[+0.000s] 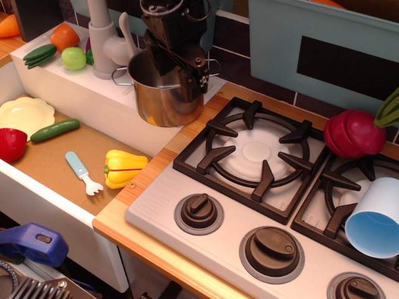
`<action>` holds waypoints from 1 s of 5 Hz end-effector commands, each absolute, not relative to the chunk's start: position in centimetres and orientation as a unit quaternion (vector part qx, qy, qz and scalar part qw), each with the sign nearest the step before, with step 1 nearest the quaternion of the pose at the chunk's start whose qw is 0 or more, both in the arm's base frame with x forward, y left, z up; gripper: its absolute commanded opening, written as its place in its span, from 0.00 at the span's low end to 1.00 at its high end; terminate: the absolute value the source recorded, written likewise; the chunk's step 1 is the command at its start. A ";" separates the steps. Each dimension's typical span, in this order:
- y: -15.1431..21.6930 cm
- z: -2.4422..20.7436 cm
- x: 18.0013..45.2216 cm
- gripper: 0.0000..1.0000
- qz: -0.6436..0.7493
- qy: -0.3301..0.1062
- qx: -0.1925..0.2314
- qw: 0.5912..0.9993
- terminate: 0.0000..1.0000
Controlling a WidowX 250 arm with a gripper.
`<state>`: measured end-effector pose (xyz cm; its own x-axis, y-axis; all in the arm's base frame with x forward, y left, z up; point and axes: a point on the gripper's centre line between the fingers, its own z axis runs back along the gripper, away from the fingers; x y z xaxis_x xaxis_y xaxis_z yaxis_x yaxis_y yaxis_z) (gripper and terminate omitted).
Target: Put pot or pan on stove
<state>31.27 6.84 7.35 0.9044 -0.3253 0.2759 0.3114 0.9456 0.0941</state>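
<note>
Pot beside the stove
Shiny steel pot (163, 93) with wire loop handles; black gripper (186, 70) over its rim, jaw state unclear, stove (187, 187) nearby.

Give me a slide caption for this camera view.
Gripper reaches into the steel pot on the sink ledge, beside the empty left burner of the stove.

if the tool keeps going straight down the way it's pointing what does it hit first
Most likely the pot: the tool points down at its right rim, so it would meet the rim or inside wall first, though depth is unclear.
</note>
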 end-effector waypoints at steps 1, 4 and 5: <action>7.7 6.4 31.7 1.00 -0.160 -0.171 0.016 0.972 0.00; 8.1 4.2 31.9 0.00 -0.135 -0.174 0.019 0.975 0.00; 7.5 5.1 34.0 0.00 -0.133 -0.170 0.025 0.976 0.00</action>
